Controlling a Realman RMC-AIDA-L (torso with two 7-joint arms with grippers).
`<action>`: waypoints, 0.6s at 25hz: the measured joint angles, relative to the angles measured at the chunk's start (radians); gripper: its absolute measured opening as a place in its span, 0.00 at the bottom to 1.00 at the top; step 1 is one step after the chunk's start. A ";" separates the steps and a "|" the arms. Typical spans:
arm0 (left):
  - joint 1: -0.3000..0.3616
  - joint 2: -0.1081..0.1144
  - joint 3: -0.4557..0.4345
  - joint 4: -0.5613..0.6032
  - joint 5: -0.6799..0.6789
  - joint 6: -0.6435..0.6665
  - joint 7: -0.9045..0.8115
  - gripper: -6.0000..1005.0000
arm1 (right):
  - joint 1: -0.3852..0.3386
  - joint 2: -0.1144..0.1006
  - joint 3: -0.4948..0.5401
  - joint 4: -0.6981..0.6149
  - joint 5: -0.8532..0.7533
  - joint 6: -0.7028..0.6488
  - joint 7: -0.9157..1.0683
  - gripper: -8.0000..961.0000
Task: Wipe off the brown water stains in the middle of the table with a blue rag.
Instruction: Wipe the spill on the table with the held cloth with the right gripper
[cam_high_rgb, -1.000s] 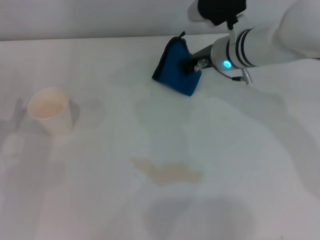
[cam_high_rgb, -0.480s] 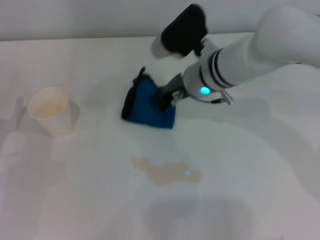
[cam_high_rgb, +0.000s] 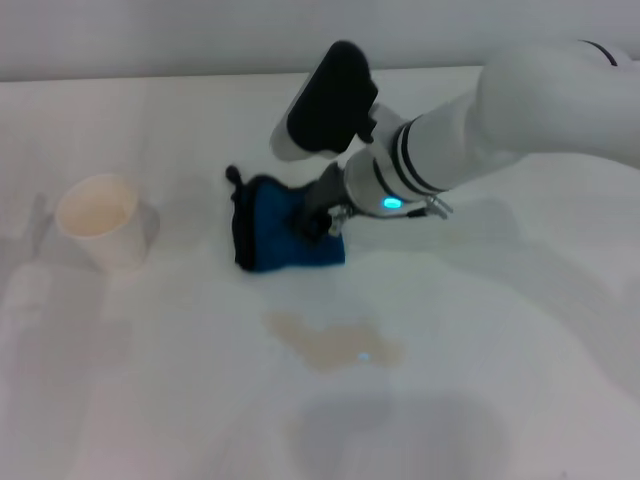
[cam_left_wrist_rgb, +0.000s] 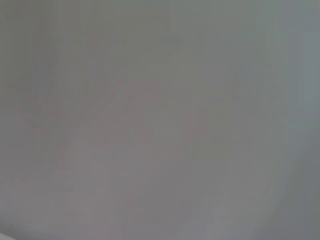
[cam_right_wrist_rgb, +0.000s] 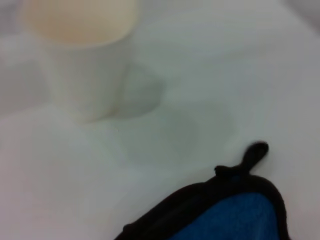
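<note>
A white paper cup stands upright on the left side of the table, its opening showing a pale tan inside; whether liquid is in it cannot be told. In the right wrist view the same cup sits beyond the rag's black trim and loop. The right arm reaches in from the right edge across the table's far half, forearm angled down toward the middle, and the right gripper pinches the blue rag, which sits low on the tabletop with its black-trimmed edge toward the cup. The brown water stains lie just nearer the robot than the rag, apart from it. The left wrist view shows only a plain grey surface.
</note>
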 joint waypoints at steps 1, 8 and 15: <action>0.000 0.000 0.000 0.000 0.000 0.000 0.000 0.87 | 0.001 0.000 0.000 0.011 0.001 0.027 0.001 0.07; 0.000 0.000 0.000 0.000 0.000 0.001 0.000 0.87 | 0.043 -0.001 0.035 0.133 -0.004 0.124 0.003 0.07; 0.000 0.000 0.000 0.000 0.000 0.002 0.000 0.87 | 0.047 -0.025 0.191 0.203 -0.051 0.081 0.002 0.07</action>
